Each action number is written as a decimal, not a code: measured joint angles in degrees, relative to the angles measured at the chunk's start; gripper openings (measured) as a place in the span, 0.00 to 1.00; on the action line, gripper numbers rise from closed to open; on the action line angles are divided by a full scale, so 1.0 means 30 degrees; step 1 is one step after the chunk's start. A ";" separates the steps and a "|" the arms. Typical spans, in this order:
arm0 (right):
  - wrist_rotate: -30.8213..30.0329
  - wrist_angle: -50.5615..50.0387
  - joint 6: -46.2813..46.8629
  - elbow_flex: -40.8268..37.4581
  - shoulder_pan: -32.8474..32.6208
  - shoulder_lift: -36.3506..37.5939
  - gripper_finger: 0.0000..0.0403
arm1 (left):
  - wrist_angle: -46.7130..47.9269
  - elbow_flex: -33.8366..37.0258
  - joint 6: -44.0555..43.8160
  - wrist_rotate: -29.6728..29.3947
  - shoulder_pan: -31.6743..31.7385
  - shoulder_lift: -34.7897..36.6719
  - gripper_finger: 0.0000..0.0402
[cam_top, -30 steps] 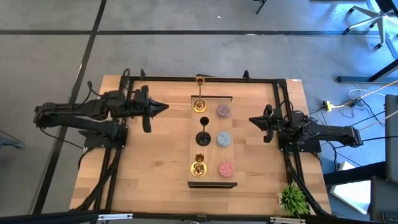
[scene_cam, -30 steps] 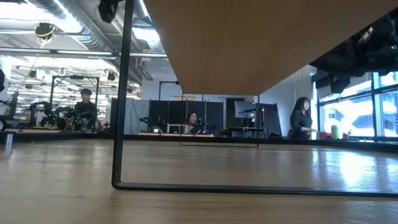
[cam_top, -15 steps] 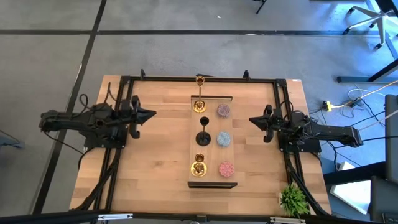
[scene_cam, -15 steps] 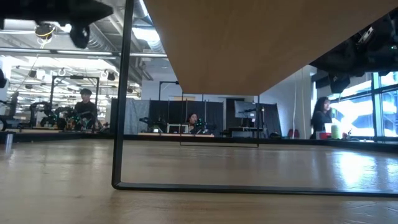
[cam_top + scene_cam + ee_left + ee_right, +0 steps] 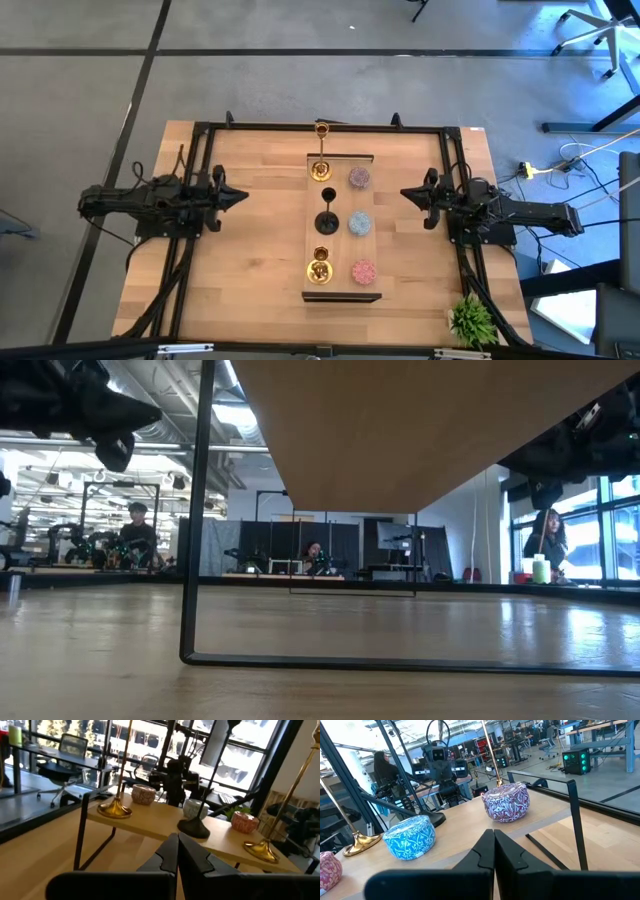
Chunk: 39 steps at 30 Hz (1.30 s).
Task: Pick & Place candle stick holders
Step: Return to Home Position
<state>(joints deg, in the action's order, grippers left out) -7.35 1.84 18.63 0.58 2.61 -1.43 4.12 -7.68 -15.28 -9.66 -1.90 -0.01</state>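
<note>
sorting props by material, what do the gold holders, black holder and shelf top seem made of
Gold holders: likely polished metal, mirror-bright shine. Black holder: matte dark finish, metal or painted, unclear. Shelf top: pale wood look, possibly laminate.

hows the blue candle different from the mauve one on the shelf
Colour: the blue candle is bright blue with white flecks, while the mauve candle has a purple-and-white pattern. Place: the blue candle sits mid-row on the shelf, beside the black holder; the mauve candle sits at the row's end, beside a gold holder. Both are low, round and look about the same size.
</note>
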 joint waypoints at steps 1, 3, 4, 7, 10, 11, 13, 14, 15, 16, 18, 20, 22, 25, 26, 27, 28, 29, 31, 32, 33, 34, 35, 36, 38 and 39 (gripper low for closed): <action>0.0000 -0.0006 0.0000 0.0000 -0.0001 0.0005 0.00 | -0.0076 0.0138 -0.0001 0.0150 0.0001 0.0000 0.00; 0.0000 -0.0006 0.0000 0.0000 -0.0007 -0.0001 0.00 | -0.0236 0.0468 -0.0001 0.0237 -0.0003 0.0007 0.00; 0.0000 -0.0006 0.0000 0.0000 0.0000 0.0005 0.00 | -0.0139 0.0654 -0.0008 0.0238 -0.0003 0.0007 0.00; 0.0000 -0.0006 0.0000 0.0000 -0.0005 0.0002 0.00 | -0.0198 0.1096 -0.0001 0.0273 0.0004 0.0007 0.00; 0.0000 -0.0006 0.0000 0.0000 -0.0005 0.0004 0.00 | -0.0104 0.1595 -0.0137 0.0274 -0.0003 0.0007 0.00; 0.0000 0.0001 0.0000 0.0000 0.0000 -0.0001 0.00 | -0.0278 0.1737 -0.0220 0.0287 0.0001 0.0007 0.00; 0.0000 -0.0006 0.0000 0.0000 0.0000 -0.0001 0.00 | -0.0453 0.1799 -0.0351 0.0369 0.0004 0.0007 0.00; 0.0000 0.0001 0.0000 0.0000 -0.0001 0.0006 0.00 | -0.0429 0.1799 -0.0351 0.0405 0.0004 0.0007 0.00; 0.0000 0.0008 0.0000 0.0000 0.0000 0.0004 0.00 | -0.0429 0.1799 -0.0358 0.0427 0.0004 0.0007 0.00; 0.0000 0.0008 0.0000 0.0000 0.0000 0.0002 0.00 | -0.0430 0.1799 -0.0351 0.0419 0.0004 0.0007 0.00; 0.0000 0.0008 0.0000 0.0000 0.0000 -0.0001 0.00 | -0.0414 0.1799 -0.0354 0.0427 0.0004 0.0007 0.01; 0.0000 0.0008 0.0000 0.0000 -0.0007 0.0006 0.00 | -0.0397 0.1799 -0.0340 0.0434 0.0004 -0.0017 0.01; 0.0000 0.0008 0.0000 0.0000 0.0000 -0.0001 0.00 | -0.0382 0.1799 -0.0322 0.0416 0.0004 -0.0158 0.01; 0.0000 0.0008 0.0000 0.0000 0.0000 0.0002 0.00 | -0.0376 0.1799 -0.0307 0.0436 0.0004 -0.0240 0.01; 0.0000 0.0006 0.0000 0.0000 0.0000 0.0003 0.00 | -0.0371 0.1799 -0.0320 0.0441 0.0004 -0.0240 0.01; 0.0000 0.0008 0.0000 0.0000 0.0000 -0.0001 0.00 | -0.0371 0.1799 -0.0329 0.0441 0.0004 -0.0233 0.01; 0.0000 0.0008 0.0000 0.0000 0.0000 -0.0001 0.00 | -0.0364 0.1799 -0.0329 0.0441 0.0004 -0.0240 0.01; 0.0000 0.0008 0.0000 0.0000 0.0000 0.0001 0.00 | -0.0371 0.1799 -0.0322 0.0448 0.0004 -0.0235 0.01; 0.0000 0.0008 0.0000 0.0000 0.0000 0.0006 0.00 | -0.0363 0.1799 -0.0337 0.0456 0.0004 -0.0240 0.01; 0.0000 0.0008 0.0000 0.0000 0.0000 -0.0001 0.00 | -0.0363 0.1799 -0.0329 0.0456 0.0004 -0.0240 0.01; 0.0000 0.0008 0.0000 0.0000 0.0000 -0.0001 0.00 | -0.0363 0.1799 -0.0328 0.0456 0.0004 -0.0240 0.01; 0.0000 0.0008 0.0000 0.0000 0.0000 0.0003 0.00 | -0.0363 0.1799 -0.0329 0.0463 0.0004 -0.0240 0.01; 0.0000 0.0005 0.0000 0.0000 0.0000 -0.0001 0.00 | -0.0363 0.1799 -0.0337 0.0463 0.0004 -0.0240 0.01; 0.0000 0.0008 0.0000 0.0000 0.0000 -0.0001 0.00 | -0.0363 0.1799 -0.0337 0.0470 0.0004 -0.0240 0.01; 0.0000 0.0008 -0.0007 0.0000 0.0000 0.0006 0.00 | -0.0363 0.1799 -0.0332 0.0470 0.0004 -0.0240 0.01; 0.0000 0.0008 0.0000 0.0000 0.0000 -0.0001 0.00 | -0.0363 0.1799 -0.0337 0.0470 0.0004 -0.0240 0.01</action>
<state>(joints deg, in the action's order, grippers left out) -7.35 1.87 18.63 0.58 2.61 -1.43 3.03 -2.28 -16.29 -8.25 -1.89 -0.73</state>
